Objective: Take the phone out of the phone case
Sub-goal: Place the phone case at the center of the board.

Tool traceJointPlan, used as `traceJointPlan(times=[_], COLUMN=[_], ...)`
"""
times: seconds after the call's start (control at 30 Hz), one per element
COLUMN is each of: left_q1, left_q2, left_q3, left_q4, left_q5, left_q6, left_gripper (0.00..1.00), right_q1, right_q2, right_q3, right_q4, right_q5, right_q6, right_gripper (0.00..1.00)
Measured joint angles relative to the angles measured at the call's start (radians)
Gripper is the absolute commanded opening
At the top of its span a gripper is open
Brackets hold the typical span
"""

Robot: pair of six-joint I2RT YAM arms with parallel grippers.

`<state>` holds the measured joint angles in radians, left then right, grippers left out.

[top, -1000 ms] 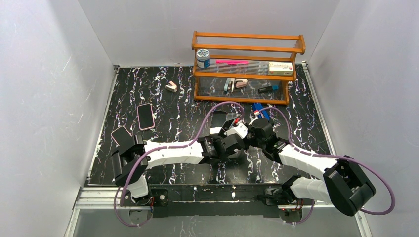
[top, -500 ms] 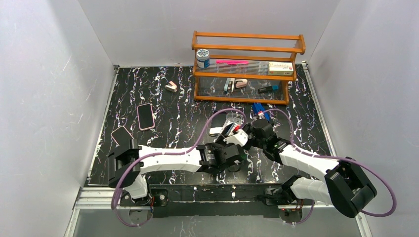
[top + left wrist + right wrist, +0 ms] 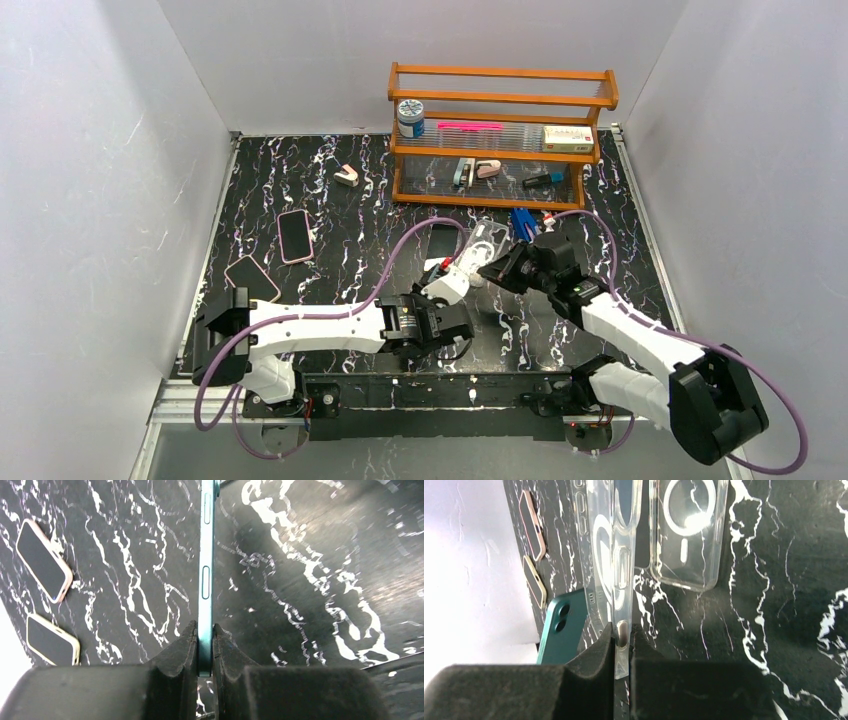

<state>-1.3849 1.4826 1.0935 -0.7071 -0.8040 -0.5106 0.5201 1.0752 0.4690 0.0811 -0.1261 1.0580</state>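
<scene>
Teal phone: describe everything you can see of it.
A slim teal phone with a metallic-looking edge carrying two side buttons and, in the right wrist view, a two-lens camera on its back. It is bare, held on edge, pinched at one end by the left gripper.

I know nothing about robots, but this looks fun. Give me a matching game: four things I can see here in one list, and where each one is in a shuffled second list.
Things:
1. teal phone
2. edge-on clear case
3. blue-lidded jar
4. pink-edged phone

Places:
A. on the upper shelf of the wooden rack
B. pinched in the right claw
C. lying flat on the table
D. pinched in the left claw

Pairs: 1-D, 2-B, 3-A, 4-C
</scene>
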Motion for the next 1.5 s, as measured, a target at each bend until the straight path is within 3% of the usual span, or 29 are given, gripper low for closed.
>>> traceJointPlan(times=[0.17,0.43,0.77,1.03,1.5], left_q1=[0.0,0.0,0.001,-0.013,-0.04], left_q2=[0.001,0.077,0.233,0.248,0.375], left_q3=[-0.043,-0.051,0.003,0.01,0.096], left_q4=[-0.064,-0.008,0.066,0.073,-0.007], left_q5=[0.021,0.061,0.034,0.101,0.134], left_q6=[-0.056,-0.059,-0.048,-0.071,-0.171], left_gripper=[0.0,0.01,0.1,0.08,0.45], right_q1=[-0.01,-0.01,-0.01,-0.01,-0.008], right_q2=[-0.089,-0.179,-0.068,-0.035,0.033], right_q3=[-0.029,-0.175,-0.222,-0.224,-0.224], right_q4=[-0.096,-0.182,-0.101,-0.054,-0.018], right_q5=[-0.077,-0.206,-0.329,-0.36,-0.371], right_q6=[-0.058,-0.066,-0.065,-0.068,-0.097], right_gripper=[0.01,0.01,0.01,0.01,0.06])
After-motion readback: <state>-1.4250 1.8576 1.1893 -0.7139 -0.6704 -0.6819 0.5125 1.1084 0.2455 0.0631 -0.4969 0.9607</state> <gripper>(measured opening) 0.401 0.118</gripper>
